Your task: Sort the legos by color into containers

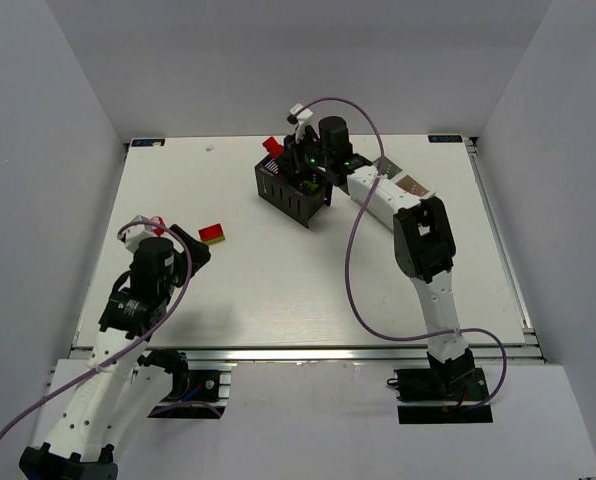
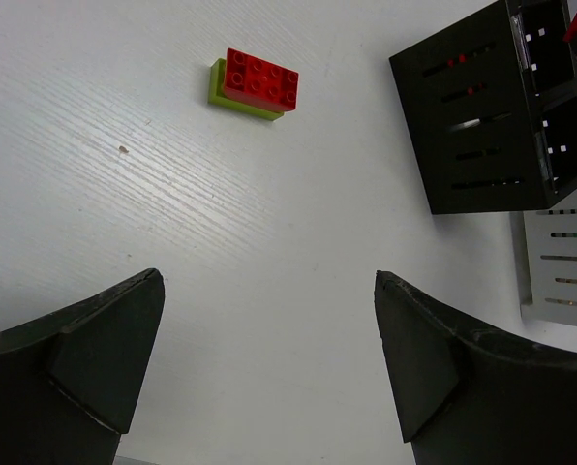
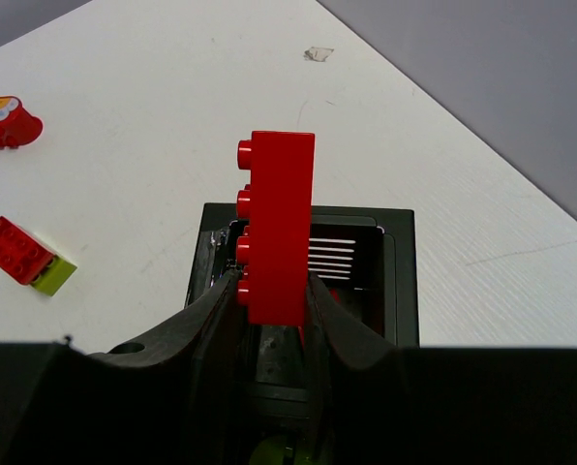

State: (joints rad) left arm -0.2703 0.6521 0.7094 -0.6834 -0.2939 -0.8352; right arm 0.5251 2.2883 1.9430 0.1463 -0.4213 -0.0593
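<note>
Two fingers (image 3: 203,325) of the right gripper (image 3: 274,291) were clamped on the lower end of a red lego brick (image 3: 276,228). The brick stood upright between them, its studs facing left in the wrist view. Directly below that gripper sat the black bin (image 3: 400,281), its compartments open beneath the brick. Off to the gripper's left on the white table (image 3: 172,116) lay a red-on-green lego stack (image 3: 22,257) and, farther out, a red rounded piece (image 3: 6,121). The left gripper (image 2: 269,363) hung above bare table with its jaws spread wide and nothing between them. The red-on-green lego stack lay ahead of it and slightly left, well apart. The black bin was ahead to its right, with the white bin (image 2: 560,262) just beside that bin on the nearer side.
</note>
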